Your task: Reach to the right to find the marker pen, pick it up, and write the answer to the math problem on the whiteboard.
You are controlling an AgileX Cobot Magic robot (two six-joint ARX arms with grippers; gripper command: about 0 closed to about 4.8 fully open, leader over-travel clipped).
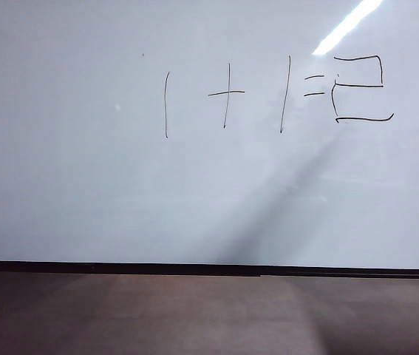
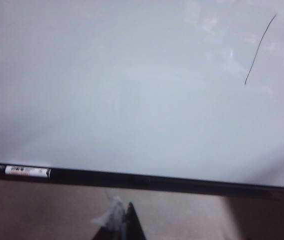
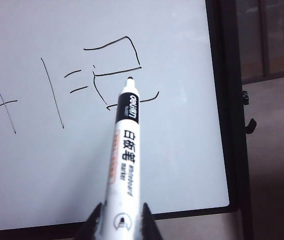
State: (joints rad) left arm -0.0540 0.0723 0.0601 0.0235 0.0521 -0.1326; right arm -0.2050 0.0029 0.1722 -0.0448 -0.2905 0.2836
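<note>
The right gripper (image 3: pixel 120 220) clamps one marker pen (image 3: pixel 123 150) branded "deli". Beyond its tip, the whiteboard (image 1: pixel 69 185) reads "1+1=" (image 1: pixel 239 95) then one "2" (image 1: pixel 360 87). The left gripper (image 2: pixel 126 225) looks closed, near the board's lower frame.

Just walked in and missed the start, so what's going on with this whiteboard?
The whiteboard reads one plus one equals, and a blocky two is already written after it. The right gripper is shut on the marker pen, tip pointing toward the two. The left gripper sits below the board's bottom edge, holding nothing visible.
</note>
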